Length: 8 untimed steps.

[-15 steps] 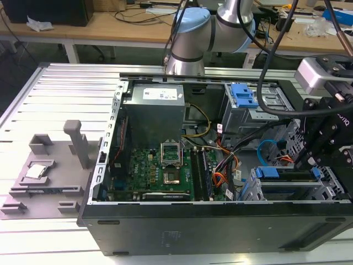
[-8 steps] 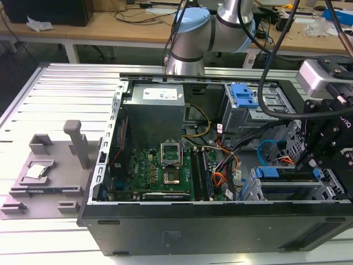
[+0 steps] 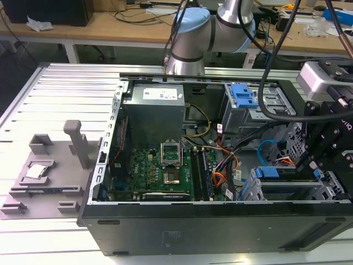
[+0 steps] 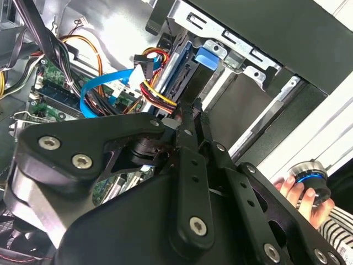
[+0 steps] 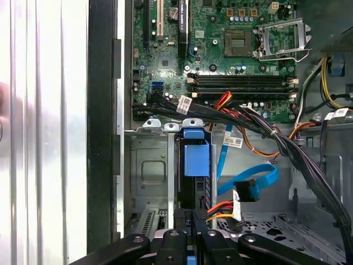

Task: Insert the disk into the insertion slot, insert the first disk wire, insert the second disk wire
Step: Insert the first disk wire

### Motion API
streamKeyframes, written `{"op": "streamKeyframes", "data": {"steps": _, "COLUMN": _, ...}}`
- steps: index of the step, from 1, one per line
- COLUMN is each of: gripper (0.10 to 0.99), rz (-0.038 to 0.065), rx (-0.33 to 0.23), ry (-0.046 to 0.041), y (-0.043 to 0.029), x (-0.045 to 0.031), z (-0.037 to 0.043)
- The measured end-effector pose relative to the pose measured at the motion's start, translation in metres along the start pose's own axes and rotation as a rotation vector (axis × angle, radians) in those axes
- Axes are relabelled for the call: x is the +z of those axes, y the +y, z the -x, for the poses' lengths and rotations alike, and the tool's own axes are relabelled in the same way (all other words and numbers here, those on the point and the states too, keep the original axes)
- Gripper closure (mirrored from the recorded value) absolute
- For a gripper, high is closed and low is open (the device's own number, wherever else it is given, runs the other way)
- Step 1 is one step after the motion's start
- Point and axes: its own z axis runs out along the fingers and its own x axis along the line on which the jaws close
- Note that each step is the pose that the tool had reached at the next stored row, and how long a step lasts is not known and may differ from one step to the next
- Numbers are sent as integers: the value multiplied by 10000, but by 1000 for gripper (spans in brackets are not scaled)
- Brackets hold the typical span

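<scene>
1. I see the disk (image 5: pixel 197 165) edge-on in the insertion slot (image 5: pixel 149 171), at the case's (image 3: pixel 220 226) 4 o'clock in the exterior view.
2. The gripper (image 5: pixel 192 226) is at its near end; the jaws are closed on it.
3. I judge it stiff, dense and shock-shy: hold the blue carrier edges.

Exterior view: the robot arm (image 3: pixel 212 30) is cut off at twelve o'clock. Second wrist view: the gripper (image 4: pixel 192 113) hides much of the disk (image 4: pixel 185 77); a hand (image 4: pixel 292 190) is half hidden.
</scene>
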Motion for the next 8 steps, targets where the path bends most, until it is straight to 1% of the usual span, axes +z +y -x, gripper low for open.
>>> {"op": "streamKeyframes", "data": {"steps": 3, "gripper": 922, "rz": 0, "rx": 1, "ry": -2, "y": -1, "x": 7, "z": 2}}
{"op": "streamKeyframes", "data": {"steps": 8, "gripper": 922, "rz": 0, "rx": 0, "ry": 1, "y": -24, "x": 15, "z": 50}}
